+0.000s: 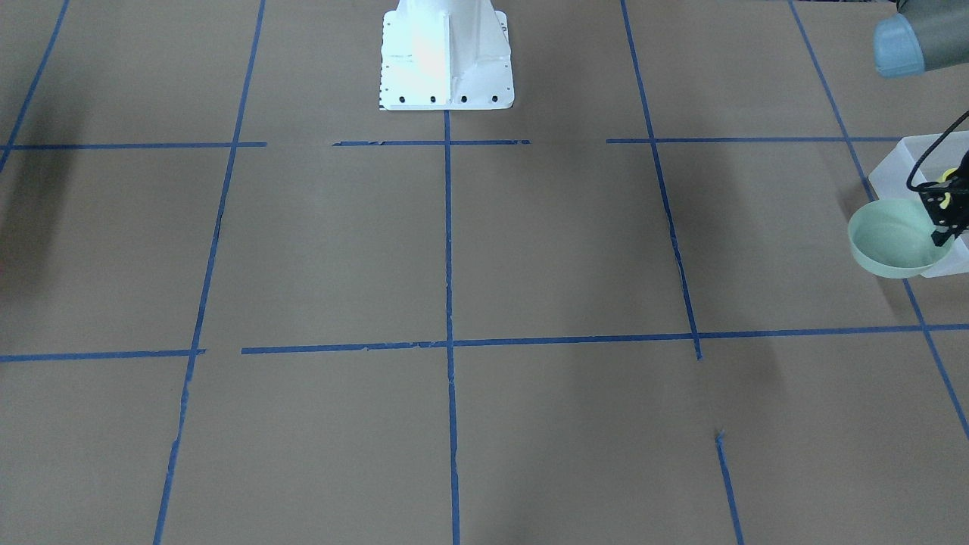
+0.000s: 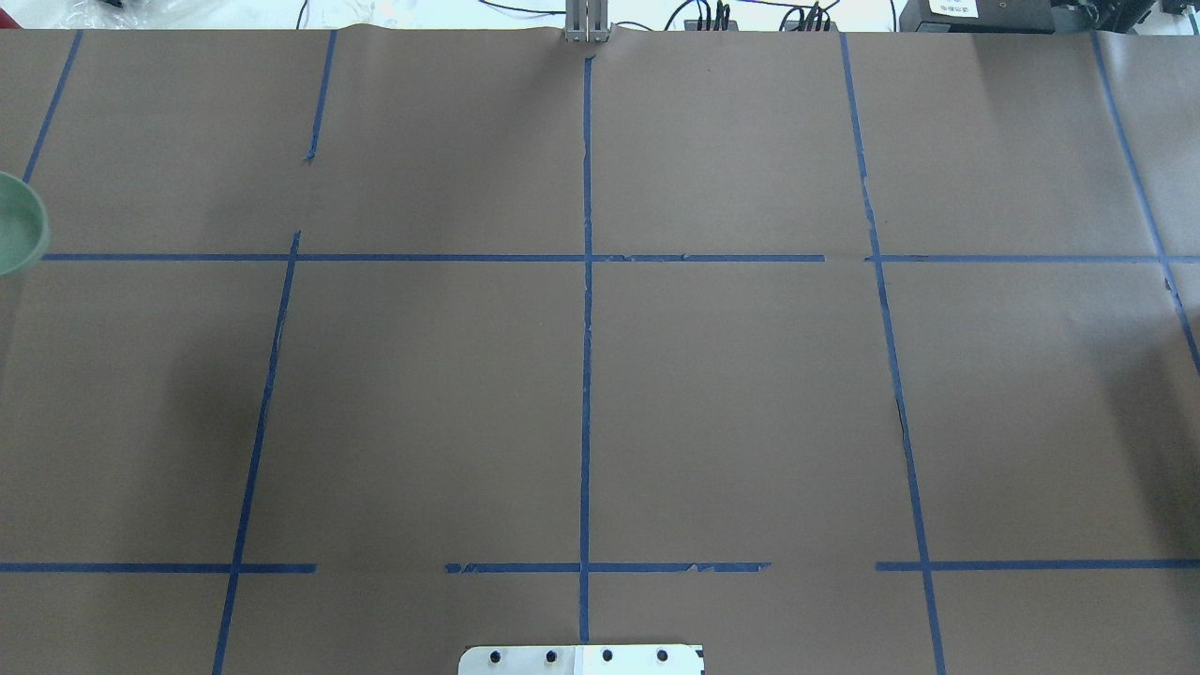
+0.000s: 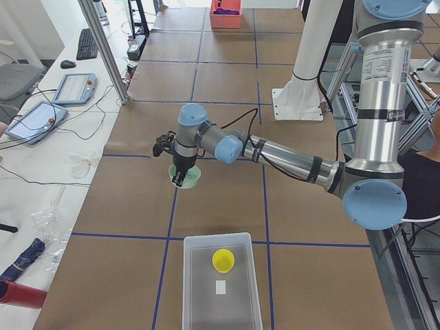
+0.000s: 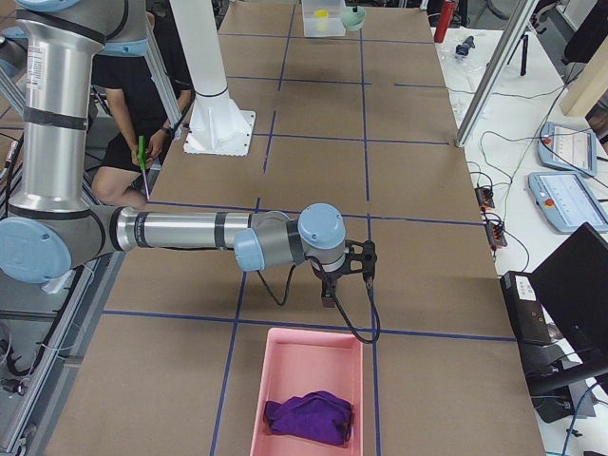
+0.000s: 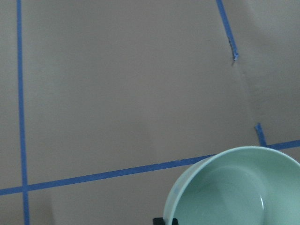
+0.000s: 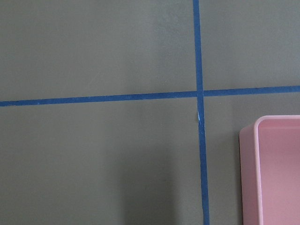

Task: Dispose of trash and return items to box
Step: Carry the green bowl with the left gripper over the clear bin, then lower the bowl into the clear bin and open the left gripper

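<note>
My left gripper (image 1: 942,236) is shut on the rim of a pale green bowl (image 1: 892,241) and holds it off the table. The bowl also shows in the left wrist view (image 5: 239,187) and at the overhead view's left edge (image 2: 17,225). In the exterior left view the bowl (image 3: 187,176) is some way from the frosted-white box (image 3: 196,289). A small yellow cup (image 3: 223,260) stands inside that box. My right gripper (image 4: 328,296) hangs low over the table just before a pink bin; I cannot tell whether it is open or shut.
The pink bin (image 4: 285,366) holds a purple cloth (image 4: 309,416); its corner shows in the right wrist view (image 6: 274,168). A white post stands midway along the table's edge. Blue tape lines cross the brown table.
</note>
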Controlling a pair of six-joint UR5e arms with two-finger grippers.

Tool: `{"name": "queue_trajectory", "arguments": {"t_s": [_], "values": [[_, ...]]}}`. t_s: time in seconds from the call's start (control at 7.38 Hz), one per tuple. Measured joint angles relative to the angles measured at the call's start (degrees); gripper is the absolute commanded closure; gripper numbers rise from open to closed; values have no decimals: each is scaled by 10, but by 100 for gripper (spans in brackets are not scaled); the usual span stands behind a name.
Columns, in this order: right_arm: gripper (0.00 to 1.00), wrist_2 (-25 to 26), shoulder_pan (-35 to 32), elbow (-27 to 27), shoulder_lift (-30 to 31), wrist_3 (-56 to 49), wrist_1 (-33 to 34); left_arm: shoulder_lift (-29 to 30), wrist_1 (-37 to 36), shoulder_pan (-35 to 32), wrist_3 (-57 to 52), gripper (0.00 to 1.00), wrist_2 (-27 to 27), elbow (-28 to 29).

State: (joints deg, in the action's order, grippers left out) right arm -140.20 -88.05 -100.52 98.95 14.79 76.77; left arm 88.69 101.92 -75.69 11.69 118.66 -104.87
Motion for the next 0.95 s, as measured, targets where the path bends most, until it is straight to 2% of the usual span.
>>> {"name": "queue_trajectory", "arguments": {"t_s": [0.41, 0.68, 0.95], "values": [[0, -1, 0, -3, -1, 0, 0, -26, 5, -149, -252, 100, -5, 108], [0, -1, 0, -4, -1, 0, 0, -57, 31, -184, -317, 100, -27, 146], [0, -1, 0, -4, -1, 1, 0, -107, 118, -191, -332, 100, -39, 177]]}}
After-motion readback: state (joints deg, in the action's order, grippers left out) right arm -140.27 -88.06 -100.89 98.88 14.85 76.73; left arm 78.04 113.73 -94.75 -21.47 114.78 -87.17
